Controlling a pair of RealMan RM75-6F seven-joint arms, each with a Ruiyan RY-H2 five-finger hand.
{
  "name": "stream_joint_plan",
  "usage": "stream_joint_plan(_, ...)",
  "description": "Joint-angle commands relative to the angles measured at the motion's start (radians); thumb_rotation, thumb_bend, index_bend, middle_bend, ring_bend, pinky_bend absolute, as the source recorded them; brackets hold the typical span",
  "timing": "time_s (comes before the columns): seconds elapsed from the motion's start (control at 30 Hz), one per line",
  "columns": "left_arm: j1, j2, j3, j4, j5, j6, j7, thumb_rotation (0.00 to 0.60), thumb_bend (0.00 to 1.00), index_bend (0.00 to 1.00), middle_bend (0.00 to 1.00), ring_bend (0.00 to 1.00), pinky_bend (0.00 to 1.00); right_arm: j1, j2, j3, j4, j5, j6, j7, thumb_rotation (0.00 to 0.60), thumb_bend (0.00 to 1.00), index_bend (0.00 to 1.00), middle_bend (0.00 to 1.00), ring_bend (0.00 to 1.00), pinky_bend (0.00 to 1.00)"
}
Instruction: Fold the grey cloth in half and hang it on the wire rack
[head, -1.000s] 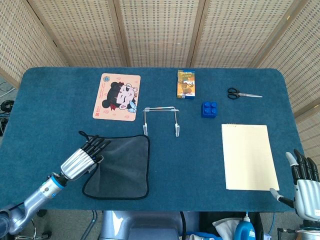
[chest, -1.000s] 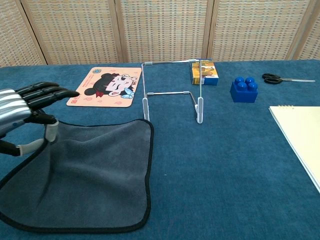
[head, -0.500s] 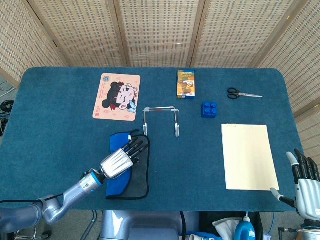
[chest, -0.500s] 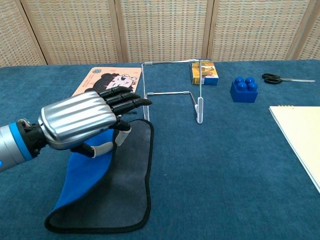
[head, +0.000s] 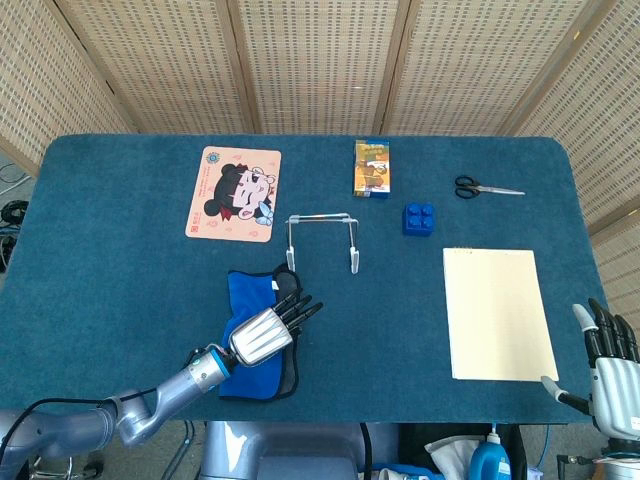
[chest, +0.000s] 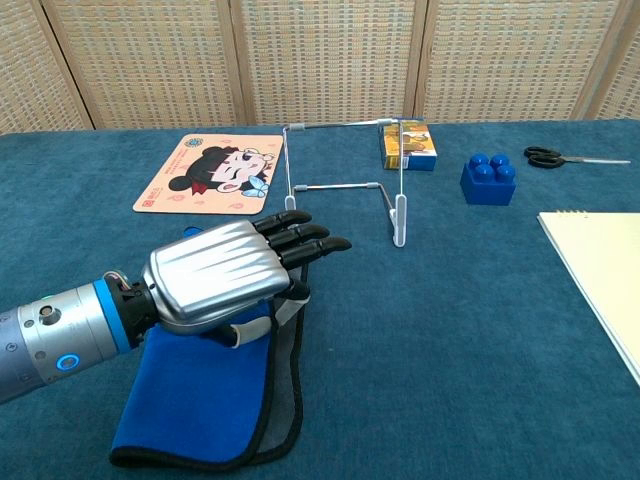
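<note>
A: Starting from the left, what lies on the table (head: 120, 260)?

B: The left hand (head: 268, 332) sits at the near-left, palm down over the grey cloth (head: 252, 335). The cloth is doubled over on itself, blue underside up, with a strip of grey and the black hem showing along its right edge.

A: Is the hand gripping it?

B: The chest view shows a bit of the cloth's edge caught between the thumb and the underside of the fingers (chest: 305, 240), which stretch out to the right just past the fold. So it pinches the cloth's edge.

A: And the wire rack (head: 321, 238)?

B: Upright, just beyond the cloth's far edge, its left foot touching it. Nothing hangs on it.

A: What else, moving rightward?

B: Far left of the rack lies a pink cartoon mat (head: 233, 193). Beyond the rack to its right lies a small orange box (head: 373, 167), then a blue toy brick (head: 419, 218) nearer and to the right. A pair of black-handled scissors (head: 486, 188) lies toward the far right. A cream notepad (head: 498, 312) lies flat at the near-right.

A: And the right hand (head: 606, 360)?

B: Off the table at the near-right corner, fingers apart and pointing up, holding nothing.
</note>
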Motion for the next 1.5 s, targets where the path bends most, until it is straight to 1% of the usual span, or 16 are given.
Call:
stream_joint_plan(0.03, -0.001, -0.01, -0.001, 0.009, -0.007, -0.005, 0.009, 0.6, 0.42, 0.78, 0.0, 0.0, 0.0, 0.0, 0.0, -0.001, 0.0, -0.001, 0.0, 0.0, 0.6, 0.0, 0.0, 0.0, 0.0, 0.0)
stream_joint_plan(0.4, -0.009, -0.056, -0.03, 0.036, -0.049, -0.021, 0.037, 0.6, 0.41, 0.78, 0.0, 0.0, 0.0, -0.001, 0.002, -0.002, -0.001, -0.003, 0.001, 0.005, 0.6, 0.0, 0.0, 0.0, 0.0, 0.0)
stream_joint_plan(0.43, -0.009, -0.06, -0.032, 0.036, -0.054, -0.023, 0.037, 0.6, 0.41, 0.77, 0.0, 0.0, 0.0, -0.001, 0.003, -0.002, -0.001, -0.002, 0.001, 0.006, 0.6, 0.0, 0.0, 0.0, 0.0, 0.0)
stream_joint_plan(0.47, -0.009, -0.062, -0.033, 0.036, -0.058, -0.025, 0.037, 0.6, 0.41, 0.74, 0.0, 0.0, 0.0, -0.001, 0.003, -0.002, -0.001, -0.002, 0.001, 0.006, 0.6, 0.0, 0.0, 0.0, 0.0, 0.0)
stream_joint_plan(0.53, -0.011, -0.072, -0.031, 0.04, -0.056, -0.022, 0.045, 0.6, 0.41, 0.62, 0.0, 0.0, 0.0, -0.001, 0.003, -0.002, -0.001, -0.001, 0.0, 0.008, 0.6, 0.0, 0.0, 0.0, 0.0, 0.0)
stream_joint_plan(0.57, -0.01, -0.075, -0.032, 0.042, -0.055, -0.014, 0.044, 0.6, 0.4, 0.52, 0.0, 0.0, 0.0, -0.001, 0.003, -0.002, 0.0, -0.001, 0.0, 0.008, 0.6, 0.0, 0.0, 0.0, 0.0, 0.0)
stream_joint_plan(0.6, -0.009, -0.077, -0.033, 0.044, -0.054, -0.007, 0.041, 0.6, 0.39, 0.39, 0.0, 0.0, 0.0, -0.001, 0.004, -0.001, 0.0, 0.0, -0.001, 0.008, 0.6, 0.0, 0.0, 0.0, 0.0, 0.0)
stream_joint_plan(0.63, -0.008, -0.078, -0.034, 0.044, -0.055, -0.002, 0.037, 0.6, 0.38, 0.3, 0.0, 0.0, 0.0, -0.001, 0.004, -0.002, 0.0, 0.0, -0.001, 0.009, 0.6, 0.0, 0.0, 0.0, 0.0, 0.0)
stream_joint_plan(0.67, -0.007, -0.078, -0.036, 0.043, -0.055, 0.005, 0.03, 0.6, 0.36, 0.17, 0.0, 0.0, 0.0, -0.001, 0.004, -0.002, 0.0, 0.0, -0.002, 0.01, 0.6, 0.0, 0.0, 0.0, 0.0, 0.0)
stream_joint_plan(0.7, -0.007, -0.077, -0.038, 0.041, -0.056, 0.013, 0.023, 0.6, 0.35, 0.09, 0.0, 0.0, 0.0, 0.0, 0.005, -0.002, 0.0, 0.0, -0.002, 0.011, 0.6, 0.0, 0.0, 0.0, 0.0, 0.0)
stream_joint_plan(0.77, -0.007, -0.072, -0.044, 0.038, -0.056, 0.026, 0.01, 0.6, 0.32, 0.01, 0.0, 0.0, 0.0, 0.0, 0.005, -0.003, 0.0, 0.0, -0.002, 0.011, 0.6, 0.0, 0.0, 0.0, 0.0, 0.0)
stream_joint_plan(0.97, 0.002, -0.036, -0.067, -0.003, -0.067, 0.081, -0.066, 0.6, 0.27, 0.0, 0.0, 0.0, 0.0, -0.001, 0.005, -0.004, -0.002, -0.003, -0.001, 0.008, 0.6, 0.0, 0.0, 0.0, 0.0, 0.0)
stream_joint_plan(1.1, 0.022, 0.015, -0.102, -0.063, -0.089, 0.143, -0.128, 0.6, 0.27, 0.0, 0.0, 0.0, 0.0, -0.001, 0.004, -0.006, -0.004, -0.007, 0.0, 0.004, 0.6, 0.0, 0.0, 0.0, 0.0, 0.0)
stream_joint_plan(1.23, 0.043, 0.079, -0.133, -0.117, -0.122, 0.18, -0.181, 0.6, 0.28, 0.01, 0.0, 0.0, 0.0, -0.001, 0.003, -0.007, -0.005, -0.009, -0.001, -0.002, 0.6, 0.0, 0.0, 0.0, 0.0, 0.0)
stream_joint_plan(1.37, 0.076, 0.131, -0.167, -0.16, -0.2, 0.183, -0.226, 0.6, 0.29, 0.22, 0.0, 0.0, 0.0, -0.001, 0.001, -0.008, -0.006, -0.011, -0.001, -0.005, 0.6, 0.0, 0.0, 0.0, 0.0, 0.0)
stream_joint_plan(1.5, 0.105, 0.184, -0.19, -0.195, -0.305, 0.132, -0.254, 0.6, 0.32, 0.37, 0.0, 0.0, 0.0, 0.001, 0.0, -0.01, -0.006, -0.014, -0.004, -0.009, 0.6, 0.0, 0.0, 0.0, 0.0, 0.0)
